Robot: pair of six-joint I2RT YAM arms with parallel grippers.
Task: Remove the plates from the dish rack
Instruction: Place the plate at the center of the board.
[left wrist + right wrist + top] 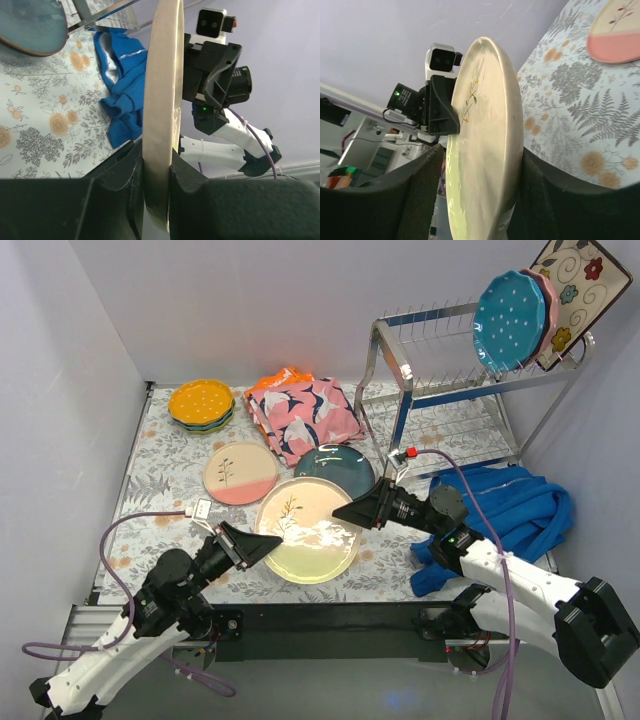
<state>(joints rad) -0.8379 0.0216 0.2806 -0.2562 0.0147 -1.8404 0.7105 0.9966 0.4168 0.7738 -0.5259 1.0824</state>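
A large cream plate with a sprig print hangs high over the table between both grippers. My left gripper is shut on its near-left rim; the left wrist view shows the fingers clamped on the rim of the plate. My right gripper straddles the opposite rim. In the right wrist view one finger lies against the back of the plate, and a thin gap shows on the face side. The dish rack holds a dotted blue plate, a pink plate and a square floral plate.
On the table lie a dark teal plate, a cream-pink plate, a stack topped by a dotted orange plate and a pink bird-print cloth. A blue garment lies under the rack's front. White walls close in both sides.
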